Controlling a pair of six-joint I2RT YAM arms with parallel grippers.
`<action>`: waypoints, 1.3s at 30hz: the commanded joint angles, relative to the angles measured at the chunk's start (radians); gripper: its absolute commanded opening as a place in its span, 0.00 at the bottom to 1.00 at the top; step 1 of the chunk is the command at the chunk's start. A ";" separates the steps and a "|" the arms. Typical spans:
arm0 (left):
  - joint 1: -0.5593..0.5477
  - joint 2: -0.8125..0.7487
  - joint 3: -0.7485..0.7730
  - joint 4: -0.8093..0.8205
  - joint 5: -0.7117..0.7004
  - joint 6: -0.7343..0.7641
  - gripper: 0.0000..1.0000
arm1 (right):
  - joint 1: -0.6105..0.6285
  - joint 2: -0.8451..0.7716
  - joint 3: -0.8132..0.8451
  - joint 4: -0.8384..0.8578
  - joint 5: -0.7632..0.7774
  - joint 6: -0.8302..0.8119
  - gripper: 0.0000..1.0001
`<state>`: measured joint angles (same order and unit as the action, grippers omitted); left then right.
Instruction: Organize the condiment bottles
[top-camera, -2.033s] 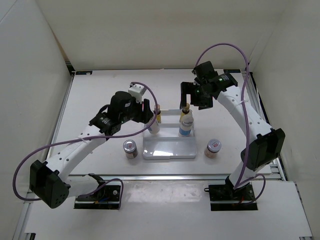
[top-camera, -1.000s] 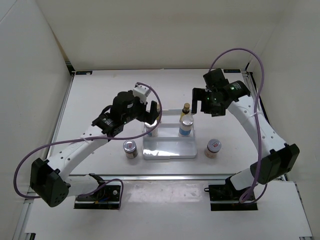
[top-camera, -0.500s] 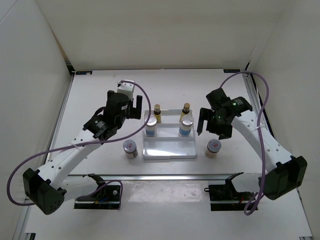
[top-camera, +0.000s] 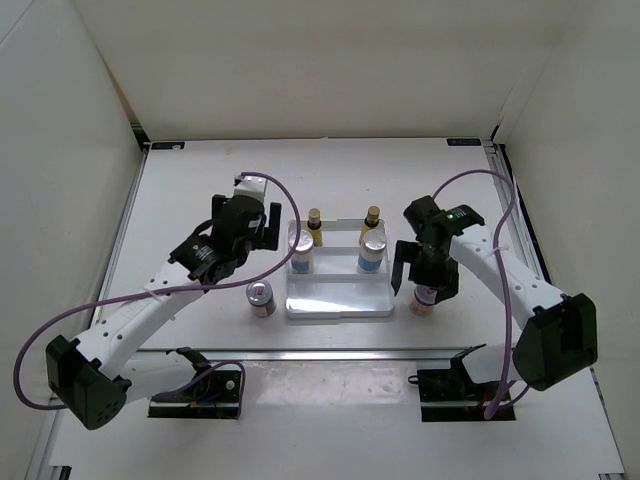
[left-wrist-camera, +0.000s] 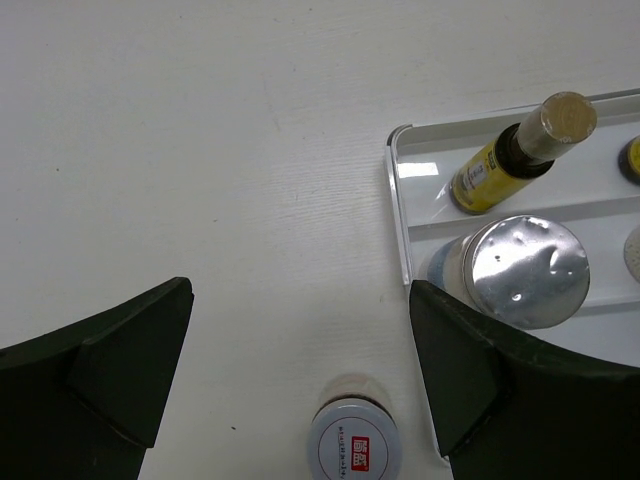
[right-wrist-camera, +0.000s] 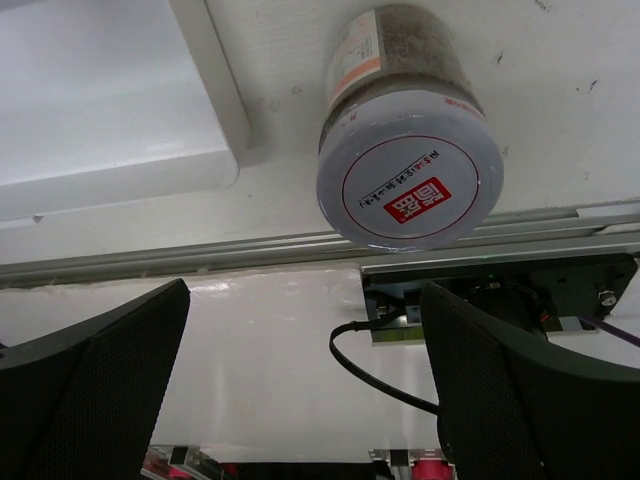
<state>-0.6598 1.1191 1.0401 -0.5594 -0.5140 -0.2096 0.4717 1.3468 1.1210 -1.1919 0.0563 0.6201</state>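
A white tabletop (top-camera: 200, 180) closed in by plain white walls carries everything here. The right claw (top-camera: 425, 276) is spread wide and holds nothing. It points straight down, and in the right wrist view the short jar (right-wrist-camera: 410, 190) stands under it, to the right of the middle of the gap between the two dark fingers (right-wrist-camera: 90, 390) and touched by neither. The jar is upright, so its long axis runs toward that camera and we see mostly its white lid with the red mark. It stands on the tabletop just beside the lower right corner of the white tray (top-camera: 340, 302).

We judge the right arm clearly the nearer one for this jar, but the claw must first shift over to it before descending. This arm rises from its base at the bottom right, folds at the elbow near the right edge, and reaches back toward the centre.

The left claw (top-camera: 245, 215) is also wide and empty, and it hovers left of the tray. The second jar (left-wrist-camera: 352, 445) shows at the bottom edge of its view. On the tray stand the yellow bottles (top-camera: 314, 226) and, below them in the frame, the blue-labelled bottles (top-camera: 301, 252).
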 joint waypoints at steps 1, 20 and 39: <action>-0.017 -0.010 -0.003 -0.037 -0.037 -0.011 1.00 | 0.004 0.003 -0.020 0.029 -0.023 -0.003 0.99; -0.083 -0.012 -0.054 -0.046 -0.069 -0.030 1.00 | 0.013 -0.054 0.025 -0.047 0.152 0.069 1.00; -0.021 0.032 -0.083 -0.146 -0.003 -0.324 1.00 | -0.060 0.040 -0.058 0.021 0.061 -0.014 0.89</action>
<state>-0.6823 1.1809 0.9855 -0.6827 -0.5354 -0.4694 0.4389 1.3804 1.0805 -1.1976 0.1608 0.6353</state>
